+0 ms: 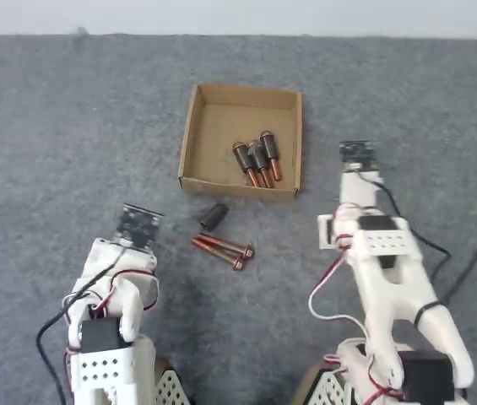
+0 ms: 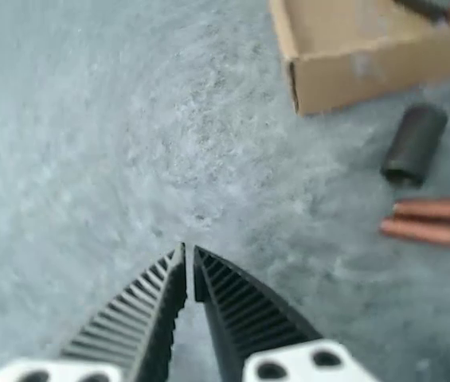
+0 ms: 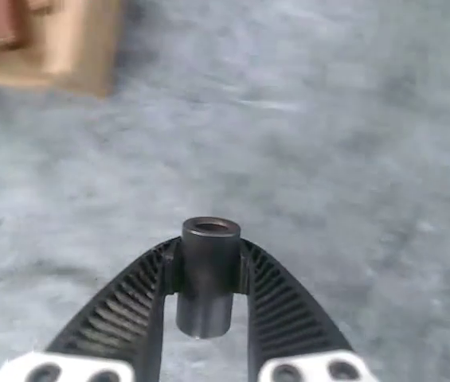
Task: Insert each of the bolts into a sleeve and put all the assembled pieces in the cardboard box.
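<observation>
The open cardboard box (image 1: 194,126) sits at the middle of the grey carpet, with three bolt-and-sleeve pieces (image 1: 257,160) lying inside near its right front corner. Just in front of the box lies a loose black sleeve (image 1: 213,216), and two bare copper bolts (image 1: 221,248) rest side by side a little nearer. The left wrist view has the sleeve (image 2: 413,145), the bolts (image 2: 436,221) and a box corner (image 2: 344,60). My left gripper (image 2: 189,256) is shut and empty, low over bare carpet to the left of them. My right gripper (image 3: 209,248) is shut on another black sleeve (image 3: 206,296), held upright to the right of the box.
Grey carpet covers the whole table. The left arm (image 1: 111,287) stands at the front left and the right arm (image 1: 382,253) at the front right, with wires trailing from both. A box corner (image 3: 57,48) lies beyond the right gripper.
</observation>
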Controlling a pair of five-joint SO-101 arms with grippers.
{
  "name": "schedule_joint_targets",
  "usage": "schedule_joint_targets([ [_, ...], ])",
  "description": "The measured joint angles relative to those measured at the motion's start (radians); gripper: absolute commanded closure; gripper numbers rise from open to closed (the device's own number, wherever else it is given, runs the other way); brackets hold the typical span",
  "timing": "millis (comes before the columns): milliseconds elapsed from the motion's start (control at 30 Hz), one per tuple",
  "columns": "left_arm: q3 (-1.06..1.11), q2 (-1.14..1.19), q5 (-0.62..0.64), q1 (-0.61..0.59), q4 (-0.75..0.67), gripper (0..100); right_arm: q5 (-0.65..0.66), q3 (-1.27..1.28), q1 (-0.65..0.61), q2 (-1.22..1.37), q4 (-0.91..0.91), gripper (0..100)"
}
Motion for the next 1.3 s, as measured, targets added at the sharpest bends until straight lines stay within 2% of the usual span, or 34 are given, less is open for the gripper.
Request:
schedule_joint_targets([
  [100,0.0,0.0,-0.049,0.0,0.0,99,0.037,0.0,0.081,0.0,0.003,99.3],
  [333,-0.015,0.002,-0.008,-0.003,0.035,99,0.106,0.043,0.229,0.0,0.011,99.3],
  [600,-0.381,0.038,0.023,0.006,0.285,99,0.164,0.083,0.284,0.0,0.012,99.3],
  [700,-0.537,0.158,0.023,0.02,0.333,99,0.166,0.094,0.284,0.0,0.012,99.3],
  [933,-0.801,0.589,0.023,0.095,0.336,99,0.17,0.095,0.284,0.0,0.012,99.3],
  [1133,-0.925,0.907,0.103,0.275,0.336,99,0.172,0.095,0.284,0.0,0.012,99.3],
  [1300,-1.0,1.145,0.101,0.459,0.336,96,0.172,0.095,0.284,0.0,0.012,99.3],
])
